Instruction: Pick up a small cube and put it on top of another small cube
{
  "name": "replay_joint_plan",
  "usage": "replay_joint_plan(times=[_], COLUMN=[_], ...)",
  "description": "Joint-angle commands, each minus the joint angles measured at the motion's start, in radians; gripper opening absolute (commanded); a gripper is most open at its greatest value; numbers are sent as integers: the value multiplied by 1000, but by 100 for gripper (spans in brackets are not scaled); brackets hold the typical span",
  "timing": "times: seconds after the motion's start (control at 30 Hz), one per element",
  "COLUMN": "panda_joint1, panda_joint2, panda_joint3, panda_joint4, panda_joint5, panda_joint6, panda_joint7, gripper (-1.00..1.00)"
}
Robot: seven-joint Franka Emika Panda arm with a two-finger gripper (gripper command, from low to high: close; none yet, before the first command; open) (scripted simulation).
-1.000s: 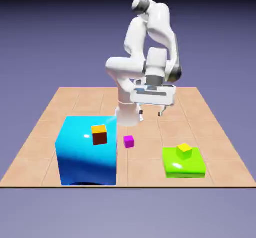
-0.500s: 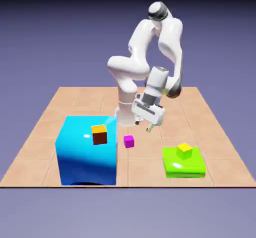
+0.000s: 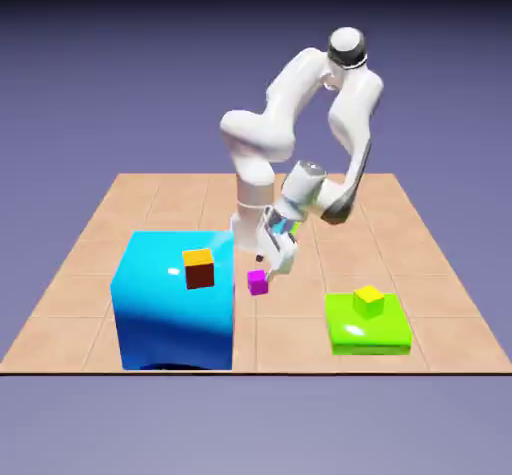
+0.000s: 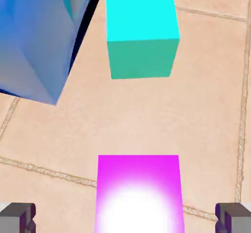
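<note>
The small cube, tiny and magenta [image 3: 258, 282], sits on the tan tiled floor just right of the big blue block. My gripper [image 3: 271, 263] hangs tilted just above and behind it, open. In the hand view the magenta cube [image 4: 138, 193] fills the bottom middle, between the two grey fingertips [image 4: 17, 217], with a clear gap on each side; the gripper [image 4: 125, 220] holds nothing. The other small cube, yellow [image 3: 369, 301], rests on the flat green slab [image 3: 385, 338] at the exterior view's right.
A large blue block [image 3: 170, 308] stands left of the magenta cube, with an orange-topped brown cube [image 3: 199, 268] on it. The hand view shows the blue block [image 4: 34, 40] at the upper left and a cyan cube [image 4: 142, 31] on the tiles beyond the magenta one.
The arm has swung down and toward the exterior view's left, the hand tilting over and descending from above the table's middle to just above the magenta cube. The jaws stayed open.
</note>
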Motion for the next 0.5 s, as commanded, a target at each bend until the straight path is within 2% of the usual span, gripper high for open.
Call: replay_joint_plan(times=[0.0, 0.13, 0.17, 0.47], panda_joint1=[-30, -136, -136, 100], panda_joint2=[-17, -77, -77, 57], panda_joint3=[36, 163, 163, -120], panda_joint4=[14, 63, 63, -47], panda_joint5=[44, 200, 200, -148], panda_joint6=[0, -2, -2, 1], panda_joint7=[-30, -137, -137, 101], gripper=[0, 0, -100, -100])
